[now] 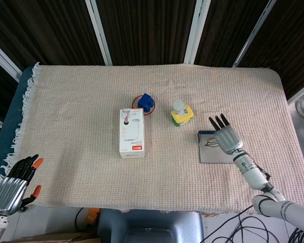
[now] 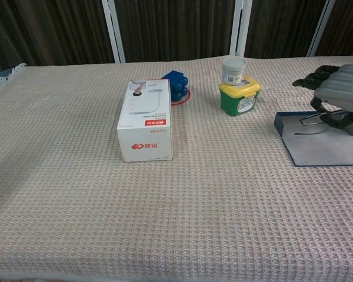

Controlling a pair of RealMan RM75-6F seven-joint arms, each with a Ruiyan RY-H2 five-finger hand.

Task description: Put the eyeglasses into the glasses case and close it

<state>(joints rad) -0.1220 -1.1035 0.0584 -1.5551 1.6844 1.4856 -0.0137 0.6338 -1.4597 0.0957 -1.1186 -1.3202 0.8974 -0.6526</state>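
Two robot hands show in the head view. The right robot hand [image 1: 226, 137] is over the open case [image 1: 217, 153] on the bench's [image 1: 76, 116] right half, fingers extended toward the far edge; the glasses [image 1: 209, 143] lie at its left side, over the case's far-left part. Whether the glasses are gripped cannot be told from this view. The left robot hand [image 1: 12, 183] hangs off the near-left corner of the bench, holding nothing, fingers loosely apart. A white box [image 1: 131, 132] lies near the bench's middle, a blue toy [image 1: 146, 103] on a red ring beyond it, and a yellow-lidded jar [image 1: 182, 113] to the right of the toy.

Chest view: the right robot hand [image 2: 338, 94] hovers over the case [image 2: 320, 145] at the right, fingers curled downward on the glasses [image 2: 317, 119], whose wire temples hang just above the case's lining. The box [image 2: 145, 120], toy [image 2: 176, 84] and jar [image 2: 239, 92] stand well apart from the case.
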